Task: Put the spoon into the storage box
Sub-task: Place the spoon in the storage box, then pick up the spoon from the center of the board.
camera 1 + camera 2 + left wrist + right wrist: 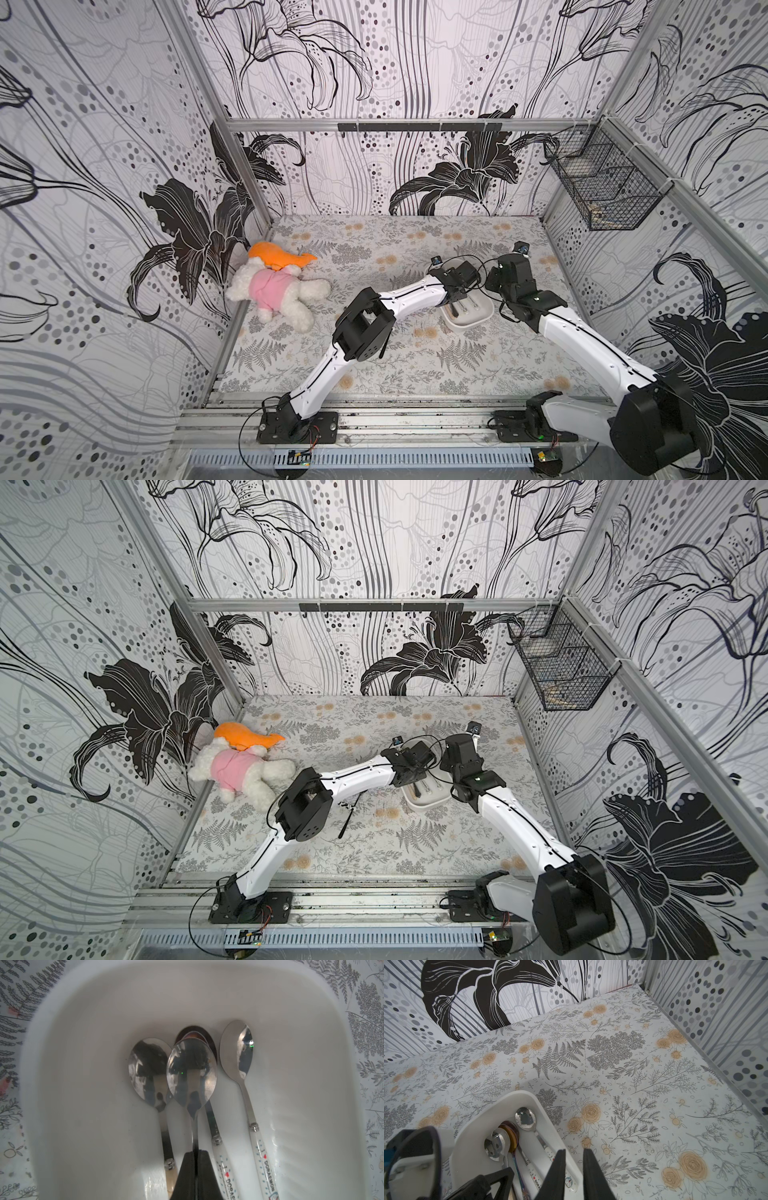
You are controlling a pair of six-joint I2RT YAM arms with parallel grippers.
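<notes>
The white storage box lies on the patterned table right of centre. In the left wrist view my left gripper is shut on the thin metal handle of a spoon. That spoon's bowl hangs just over the box floor, above three other spoons lying there. In the right wrist view my right gripper hovers above the box's side edge, fingers parted, holding nothing. The held spoon shows there too.
A white plush toy in a pink shirt and orange hat lies at the table's left edge. A black wire-mesh basket hangs on the right wall. Both arms meet over the box.
</notes>
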